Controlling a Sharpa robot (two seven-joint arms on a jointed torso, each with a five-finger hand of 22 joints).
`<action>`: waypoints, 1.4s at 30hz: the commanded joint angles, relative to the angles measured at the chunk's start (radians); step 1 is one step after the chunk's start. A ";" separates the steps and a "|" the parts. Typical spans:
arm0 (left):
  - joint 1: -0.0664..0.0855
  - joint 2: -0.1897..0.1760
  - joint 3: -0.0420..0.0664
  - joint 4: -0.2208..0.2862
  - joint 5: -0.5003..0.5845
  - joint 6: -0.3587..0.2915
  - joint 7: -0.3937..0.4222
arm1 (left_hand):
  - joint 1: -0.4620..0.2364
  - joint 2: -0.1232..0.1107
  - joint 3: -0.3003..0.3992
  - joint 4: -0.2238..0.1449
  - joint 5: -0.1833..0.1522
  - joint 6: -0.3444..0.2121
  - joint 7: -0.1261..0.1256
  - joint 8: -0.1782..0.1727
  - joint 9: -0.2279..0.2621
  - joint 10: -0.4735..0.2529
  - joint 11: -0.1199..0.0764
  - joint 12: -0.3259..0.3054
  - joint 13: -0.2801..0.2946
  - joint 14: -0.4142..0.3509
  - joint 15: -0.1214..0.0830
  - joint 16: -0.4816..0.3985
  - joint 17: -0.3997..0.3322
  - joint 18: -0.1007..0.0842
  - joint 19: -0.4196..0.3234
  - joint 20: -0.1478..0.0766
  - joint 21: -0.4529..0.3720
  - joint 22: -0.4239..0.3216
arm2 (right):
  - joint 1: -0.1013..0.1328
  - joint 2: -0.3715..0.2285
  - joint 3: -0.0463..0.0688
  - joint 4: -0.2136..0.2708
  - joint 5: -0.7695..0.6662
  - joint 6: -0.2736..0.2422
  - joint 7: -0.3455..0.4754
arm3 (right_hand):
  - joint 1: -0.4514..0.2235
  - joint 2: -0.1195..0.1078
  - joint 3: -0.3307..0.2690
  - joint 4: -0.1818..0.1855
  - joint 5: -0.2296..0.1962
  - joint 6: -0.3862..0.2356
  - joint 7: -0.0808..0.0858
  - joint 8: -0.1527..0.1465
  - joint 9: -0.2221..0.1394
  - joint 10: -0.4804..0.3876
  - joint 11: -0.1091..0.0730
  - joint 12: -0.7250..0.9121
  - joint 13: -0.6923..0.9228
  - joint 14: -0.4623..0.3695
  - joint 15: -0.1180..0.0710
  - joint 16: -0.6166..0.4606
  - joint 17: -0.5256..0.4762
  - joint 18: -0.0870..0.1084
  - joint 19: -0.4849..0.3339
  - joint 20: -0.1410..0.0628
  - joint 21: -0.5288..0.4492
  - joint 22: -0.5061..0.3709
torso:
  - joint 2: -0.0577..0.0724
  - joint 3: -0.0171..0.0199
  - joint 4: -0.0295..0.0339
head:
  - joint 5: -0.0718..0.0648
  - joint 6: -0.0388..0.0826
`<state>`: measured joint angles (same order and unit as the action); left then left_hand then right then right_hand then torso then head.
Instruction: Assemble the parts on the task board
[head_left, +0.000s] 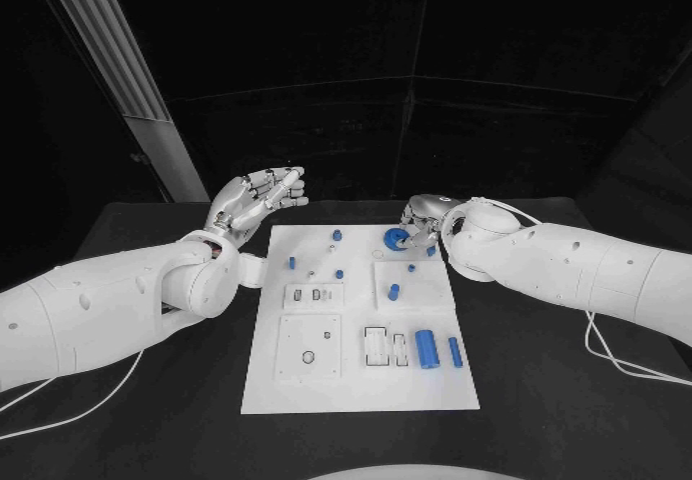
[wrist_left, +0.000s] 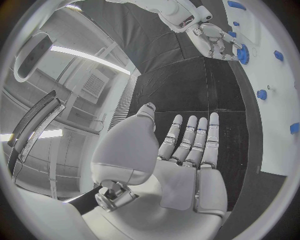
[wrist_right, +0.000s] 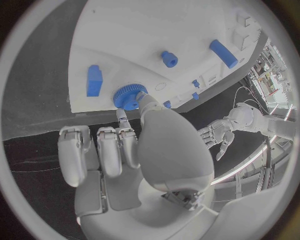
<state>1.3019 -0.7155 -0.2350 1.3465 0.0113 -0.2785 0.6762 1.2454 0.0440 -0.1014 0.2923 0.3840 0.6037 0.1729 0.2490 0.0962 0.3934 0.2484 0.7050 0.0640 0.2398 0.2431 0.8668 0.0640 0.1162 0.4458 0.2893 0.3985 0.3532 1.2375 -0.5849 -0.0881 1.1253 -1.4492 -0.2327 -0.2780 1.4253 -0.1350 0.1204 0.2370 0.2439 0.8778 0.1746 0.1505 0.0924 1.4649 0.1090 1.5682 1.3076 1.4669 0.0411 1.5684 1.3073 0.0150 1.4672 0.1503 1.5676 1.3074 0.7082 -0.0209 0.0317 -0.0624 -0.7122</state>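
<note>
The right hand (wrist_right: 134, 150) pinches a small blue gear (wrist_right: 127, 96) at the far end of the task board (head_left: 361, 395). Gear prob. hard, light; hold by its toothed rim. The left hand (head_left: 257, 200) is open, holding nothing.

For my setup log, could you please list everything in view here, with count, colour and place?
Table: one, black, under everything.
Task board: one, white, mid-table.
Gear-like round part: one, blue, at the board's far edge, touched by the right hand.
Large cylinder: one, blue, lying at the board's near right.
Slim cylinder: one, blue, just right of the large cylinder.
Other small parts: several, blue, scattered over the board's far half; exact count unclear.
Left hand: silver, raised beyond the board's far left corner, holding nothing.
Right hand: silver, fingertips on the gear-like round part.
</note>
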 joint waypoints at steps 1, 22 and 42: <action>0.001 0.000 0.001 0.001 0.000 0.011 0.201 | 0.003 0.006 -0.008 0.000 0.005 -0.006 0.110 0.007 0.002 -0.005 0.002 -0.004 0.000 -0.009 0.001 -0.002 0.001 -0.007 -0.010 0.000 0.001 -0.001 | -0.002 0.002 -0.002 0.003 -0.010 -0.011 0.003 | 0.010 0.001 -0.001 -0.008 -0.003 -0.013 -0.002 -0.008 -0.003 0.106 0.001 0.003 0.263 0.104 0.003 0.002 0.263 -0.015 0.104 0.004 0.003 0.263 | 0.000 -0.0001 -0.0002 | -0.001 -0.001; 0.001 0.001 0.001 -0.001 0.000 0.013 0.200 | 0.004 0.007 -0.010 0.000 0.005 -0.009 0.111 0.011 0.002 -0.005 0.002 -0.004 0.001 -0.010 0.001 -0.002 0.001 -0.007 -0.011 0.000 0.001 -0.002 | -0.003 -0.001 -0.002 0.022 -0.029 -0.074 0.009 | 0.026 0.020 0.018 -0.037 0.008 0.014 -0.025 0.015 0.004 0.106 -0.019 0.003 0.263 0.104 -0.014 0.002 0.263 -0.015 0.104 -0.010 0.003 0.263 | 0.000 0.0001 0.0001 | -0.002 0.003; 0.001 0.001 0.001 -0.003 0.000 0.014 0.199 | 0.004 0.007 -0.010 0.000 0.005 -0.009 0.111 0.011 0.002 -0.005 0.002 -0.004 0.001 -0.010 0.001 -0.002 0.001 -0.007 -0.011 0.000 0.001 -0.002 | -0.005 0.002 -0.001 0.026 -0.034 -0.045 -0.005 | 0.014 0.020 0.019 -0.041 0.006 -0.020 -0.016 0.008 0.000 0.106 -0.013 0.003 0.263 0.104 -0.013 0.002 0.263 -0.015 0.104 -0.013 0.003 0.263 | 0.000 -0.0003 -0.0004 | -0.002 0.003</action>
<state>1.3019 -0.7146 -0.2350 1.3434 0.0113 -0.2766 0.6763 1.2454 0.0440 -0.1071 0.2922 0.3840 0.6037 0.1729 0.2567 0.0974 0.3934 0.2484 0.7050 0.0640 0.2362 0.2468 0.8668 0.0640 0.1161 0.4389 0.2891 0.3985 0.3525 1.2304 -0.5842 -0.0900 1.1508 -1.4749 -0.2924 -0.2777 1.4435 -0.1167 0.1397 0.2011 0.2478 0.8621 0.1589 0.1623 0.0932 1.4630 0.0963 1.5682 1.3076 1.4668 0.0337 1.5684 1.3079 0.0150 1.4673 0.1428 1.5676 1.3074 0.7078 -0.0209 0.0317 -0.0647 -0.7090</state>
